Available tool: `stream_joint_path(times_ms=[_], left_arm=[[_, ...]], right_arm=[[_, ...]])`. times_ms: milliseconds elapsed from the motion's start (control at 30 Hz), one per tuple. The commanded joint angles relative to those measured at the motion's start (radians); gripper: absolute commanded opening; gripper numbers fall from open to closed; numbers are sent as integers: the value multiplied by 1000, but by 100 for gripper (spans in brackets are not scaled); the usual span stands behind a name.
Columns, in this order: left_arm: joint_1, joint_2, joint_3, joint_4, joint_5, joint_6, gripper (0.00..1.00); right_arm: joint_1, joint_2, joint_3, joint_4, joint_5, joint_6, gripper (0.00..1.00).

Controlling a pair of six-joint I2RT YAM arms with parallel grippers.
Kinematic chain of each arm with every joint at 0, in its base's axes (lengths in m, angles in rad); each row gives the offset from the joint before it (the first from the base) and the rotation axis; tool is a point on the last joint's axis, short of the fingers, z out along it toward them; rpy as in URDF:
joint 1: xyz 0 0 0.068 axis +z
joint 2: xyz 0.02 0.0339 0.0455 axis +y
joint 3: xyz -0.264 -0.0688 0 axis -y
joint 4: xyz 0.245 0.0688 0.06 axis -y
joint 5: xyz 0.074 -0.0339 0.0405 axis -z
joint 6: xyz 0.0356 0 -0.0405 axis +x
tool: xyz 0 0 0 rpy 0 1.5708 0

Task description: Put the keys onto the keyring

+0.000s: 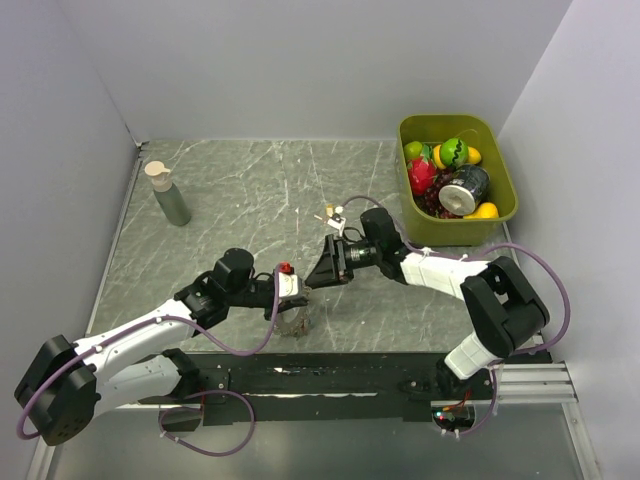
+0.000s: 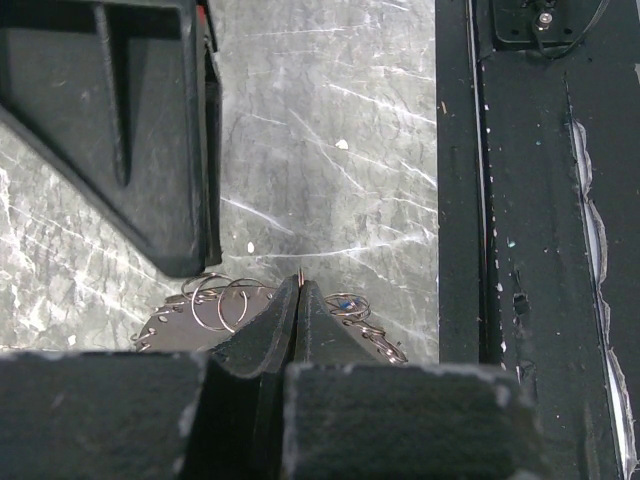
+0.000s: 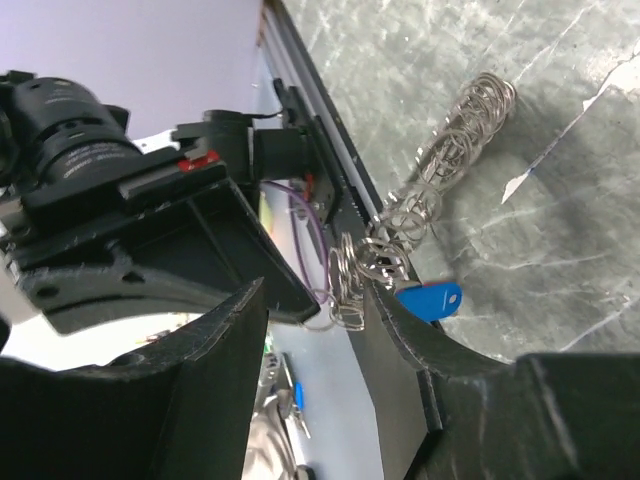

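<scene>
Your left gripper (image 2: 302, 292) is pinched shut on the thin wire of the keyring (image 2: 225, 303), low centre of its wrist view, holding it up where the other arm can reach. Your right gripper (image 3: 315, 330) stands half-spread around the loops, with a blue key (image 3: 432, 300) against one finger, likely to thread it on. Other keys (image 1: 332, 213) lie on the table (image 1: 220, 200) just above both grippers.

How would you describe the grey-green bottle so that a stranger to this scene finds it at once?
Look at the grey marbled table and go to its far left corner. There a slim grey-green bottle with a beige cap stands upright and alone. The only other container, an olive-green plastic bin at the far right, is wide, low and full.
</scene>
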Motion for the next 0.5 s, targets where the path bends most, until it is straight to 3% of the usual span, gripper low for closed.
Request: stream_joint_path(times_ms=[0, 233, 467], left_arm=[[-5, -24, 9, 35, 15, 6, 1], [-3, -22, 18, 29, 16, 7, 1], [-5, -20, 21, 29, 22, 9, 1]], right_arm=[[25, 0, 86, -188, 75, -104, 50], [47, 32, 139, -310, 124, -156, 44], [67, 55, 156, -299, 121, -162, 43]])
